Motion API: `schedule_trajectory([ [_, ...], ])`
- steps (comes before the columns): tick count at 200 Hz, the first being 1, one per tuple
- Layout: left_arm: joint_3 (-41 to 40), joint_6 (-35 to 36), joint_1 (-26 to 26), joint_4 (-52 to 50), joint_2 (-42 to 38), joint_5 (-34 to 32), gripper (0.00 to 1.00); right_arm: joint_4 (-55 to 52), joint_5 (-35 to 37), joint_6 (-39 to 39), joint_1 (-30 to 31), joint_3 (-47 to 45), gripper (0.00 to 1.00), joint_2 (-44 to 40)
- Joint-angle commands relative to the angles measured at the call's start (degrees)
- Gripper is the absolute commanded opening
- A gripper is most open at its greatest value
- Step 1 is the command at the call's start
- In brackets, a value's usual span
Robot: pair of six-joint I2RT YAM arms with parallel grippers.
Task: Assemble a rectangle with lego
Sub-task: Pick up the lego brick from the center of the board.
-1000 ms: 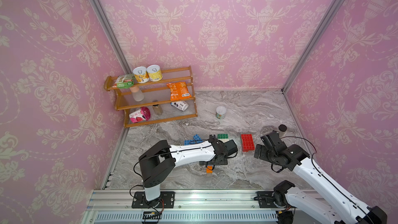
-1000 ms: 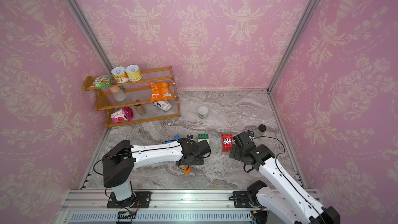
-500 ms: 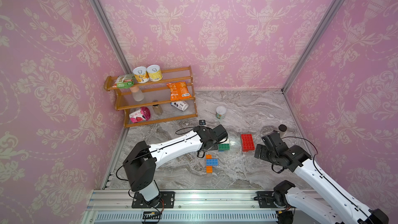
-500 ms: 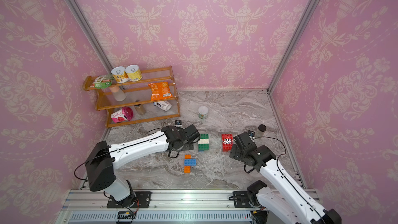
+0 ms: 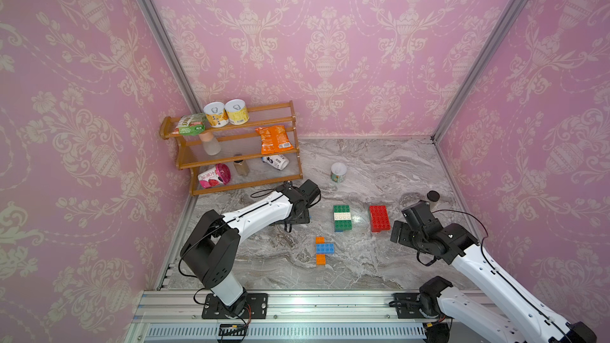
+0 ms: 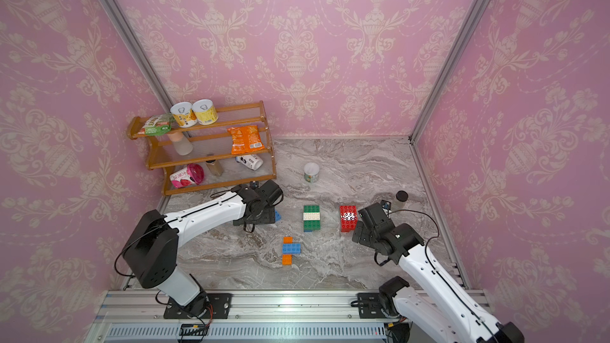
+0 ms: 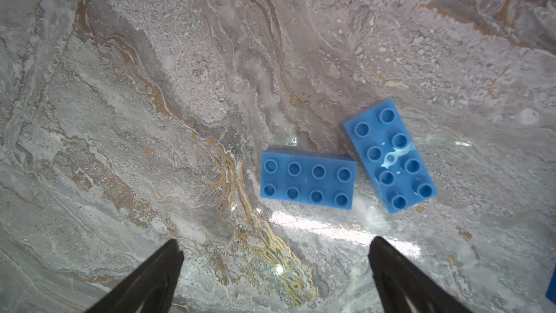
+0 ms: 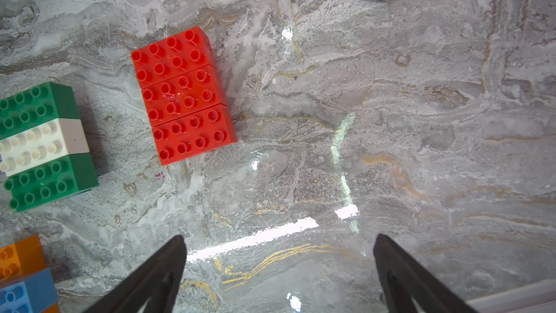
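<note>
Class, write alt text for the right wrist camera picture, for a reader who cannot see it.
The right gripper hangs open and empty over the marble table. Ahead of it sits a red block of three bricks side by side; a green-white-green block sits apart from it.

Back right of desk (image 5: 389,160) bare, wide passage. Rack (image 5: 251,185) fills back left corner, tin (image 5: 338,172) near it. Capped bottle (image 5: 432,196) by right edge. Red block (image 5: 379,218), green-white block (image 5: 342,218) and orange-blue cluster (image 5: 324,250) dot middle, lanes between. Front strip open.
</note>
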Motion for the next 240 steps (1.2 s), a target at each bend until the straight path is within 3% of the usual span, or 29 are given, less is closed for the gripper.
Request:
schedule_trajectory([
  [1, -1.7, 3.5, 1.4, 3.6, 1.7, 3.1, 0.99, 0.1, 0.9, -0.5, -0.3, -0.7, 1.00, -0.1],
  [67, -1.5, 6.5, 3.5, 8.4, 7.5, 7.2, 0.99, 0.0, 1.1, -0.4, -0.4, -0.6, 1.00, -0.2],
  [111, -1.5, 6.3, 4.8, 9.2, 9.6, 7.1, 0.91, -0.1, 1.0, -0.4, -0.3, -0.6, 1.00, 0.0],
  [192, -0.7, 6.7, 6.0, 10.4, 11.5, 8.7, 0.67, -0.1, 0.7, -0.5, -0.4, -0.5, 1.00, 0.1],
  [240, -1.2, 5.2, 6.0, 9.9, 9.1, 8.8, 0.42, 0.1, 0.3, -0.6, -0.4, -0.5, 1.00, -0.3],
])
